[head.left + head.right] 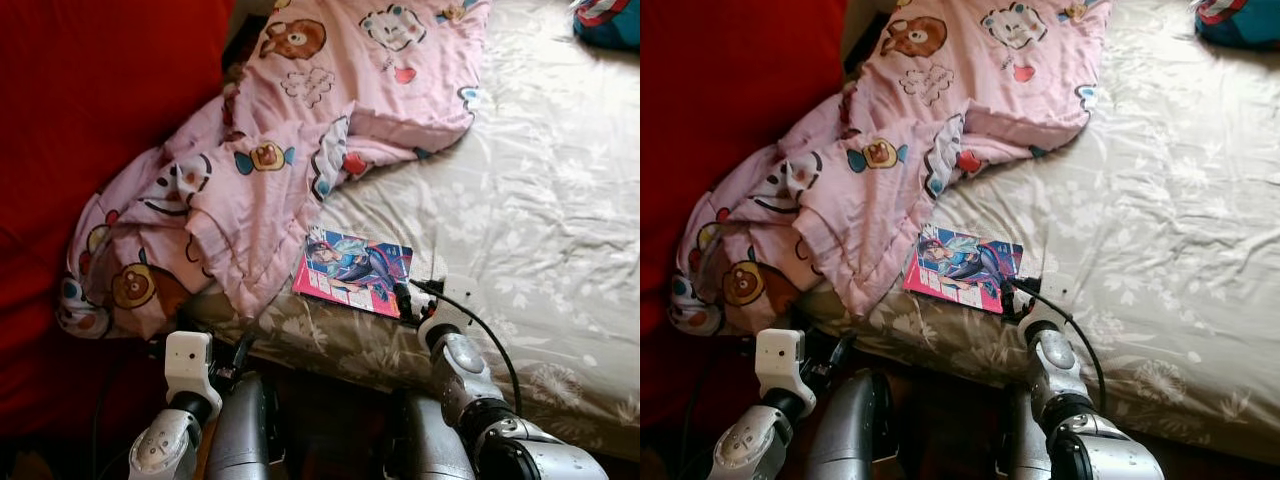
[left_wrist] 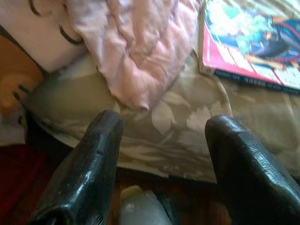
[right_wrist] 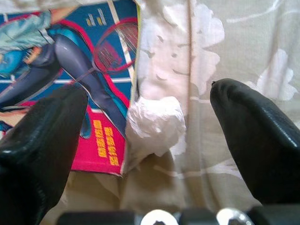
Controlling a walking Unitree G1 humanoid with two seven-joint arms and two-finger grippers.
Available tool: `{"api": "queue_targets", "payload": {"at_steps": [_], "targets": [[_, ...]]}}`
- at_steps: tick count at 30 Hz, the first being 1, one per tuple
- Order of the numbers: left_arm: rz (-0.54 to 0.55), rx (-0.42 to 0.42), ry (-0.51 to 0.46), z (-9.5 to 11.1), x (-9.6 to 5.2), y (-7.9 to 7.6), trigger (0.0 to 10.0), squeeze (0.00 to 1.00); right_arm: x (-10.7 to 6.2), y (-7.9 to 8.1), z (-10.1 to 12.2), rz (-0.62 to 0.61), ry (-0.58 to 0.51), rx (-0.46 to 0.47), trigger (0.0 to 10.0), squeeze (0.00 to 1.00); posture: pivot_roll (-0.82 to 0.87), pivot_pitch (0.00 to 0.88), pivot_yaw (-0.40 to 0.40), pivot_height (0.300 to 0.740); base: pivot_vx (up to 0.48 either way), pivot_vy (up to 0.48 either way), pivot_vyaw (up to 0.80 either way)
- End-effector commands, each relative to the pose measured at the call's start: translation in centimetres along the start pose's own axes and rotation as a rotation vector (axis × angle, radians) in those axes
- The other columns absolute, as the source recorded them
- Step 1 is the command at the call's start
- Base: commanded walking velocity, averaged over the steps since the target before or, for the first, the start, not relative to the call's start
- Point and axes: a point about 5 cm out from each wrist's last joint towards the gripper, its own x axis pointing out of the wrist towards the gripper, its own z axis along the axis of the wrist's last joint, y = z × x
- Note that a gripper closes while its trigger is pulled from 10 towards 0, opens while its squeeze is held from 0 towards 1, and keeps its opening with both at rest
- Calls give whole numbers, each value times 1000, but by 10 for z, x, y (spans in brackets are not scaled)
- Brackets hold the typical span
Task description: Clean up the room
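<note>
A: We look down on a bed (image 1: 540,200) covered by a beige sheet with a pale floral print; it takes up most of the scene. A red fabric surface (image 1: 90,130) rises along the robot's left side.

B: We also see a pink quilt (image 1: 300,130) printed with cartoon bears, bunched up and spilling from the head of the bed down over its near left edge.

A: Near the front edge of the bed lies a comic book (image 1: 352,270), flat, cover up, with a pink border and a drawn figure in blue. One corner of the quilt lies just beside it.

B: We find a small crumpled white tissue (image 3: 154,124) touching the book's edge on the sheet.

A: The right gripper (image 3: 150,136) reaches over the bed edge at the book's near right corner. Its two black fingers stand wide apart, one over the book cover, the other over bare sheet, with the tissue between them.

B: The left gripper (image 2: 161,140) sits lower, in front of the mattress side below the hanging quilt. Its fingers are spread wide too, holding nothing.
</note>
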Motion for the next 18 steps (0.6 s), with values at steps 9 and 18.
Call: {"api": "queue_targets", "payload": {"at_steps": [9, 18], "targets": [[5, -19, 51, -6, -14, -3, 10000, 0, -4, -2, -16, 3, 81, 2, 10000, 0, 129, 360, 7, 615, 0, 0, 0], [6, -18, 72, -7, -21, -5, 10000, 0, -1, 1, -8, 19, 52, -14, 0, 0, 133, 374, 10, 615, 0, 0, 0]]}}
